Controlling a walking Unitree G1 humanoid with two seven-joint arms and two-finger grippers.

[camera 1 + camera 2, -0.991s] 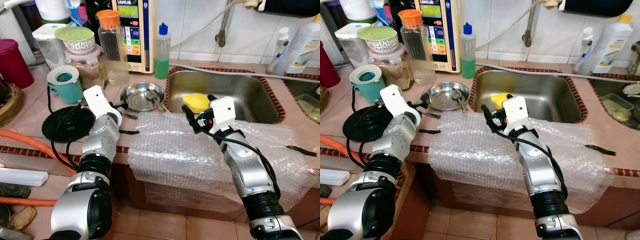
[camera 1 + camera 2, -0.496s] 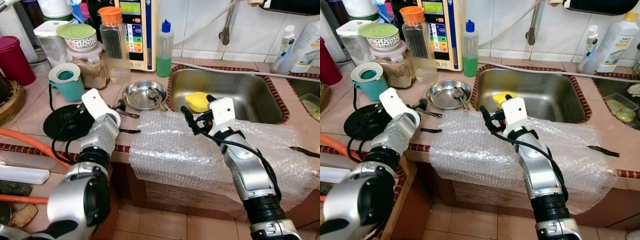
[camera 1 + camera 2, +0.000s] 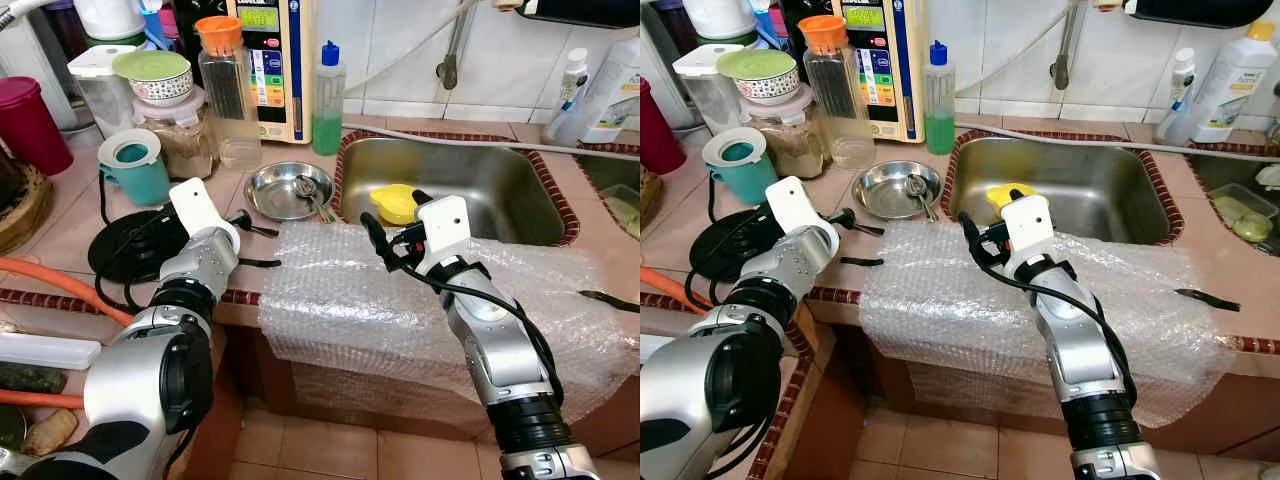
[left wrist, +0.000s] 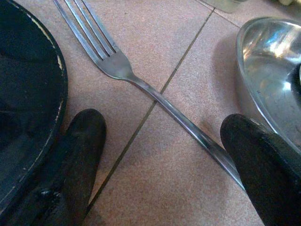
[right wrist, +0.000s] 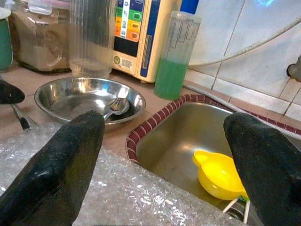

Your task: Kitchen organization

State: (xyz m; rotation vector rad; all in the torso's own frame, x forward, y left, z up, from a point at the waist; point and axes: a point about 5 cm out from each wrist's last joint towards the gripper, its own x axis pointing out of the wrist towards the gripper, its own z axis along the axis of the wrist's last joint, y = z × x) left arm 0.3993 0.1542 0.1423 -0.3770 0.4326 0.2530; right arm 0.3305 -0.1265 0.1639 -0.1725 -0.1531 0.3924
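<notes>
One fork (image 4: 141, 84) lies between the left gripper's (image 4: 164, 155) wide jaws, untouched.

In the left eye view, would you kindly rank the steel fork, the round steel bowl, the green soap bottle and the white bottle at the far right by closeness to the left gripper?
From the left gripper:
1. Steel fork, lying on the counter between its open fingers.
2. Round steel bowl, just beyond, toward the sink.
3. Green soap bottle, farther back by the wall.
4. White bottle, far right, past the sink.
</notes>
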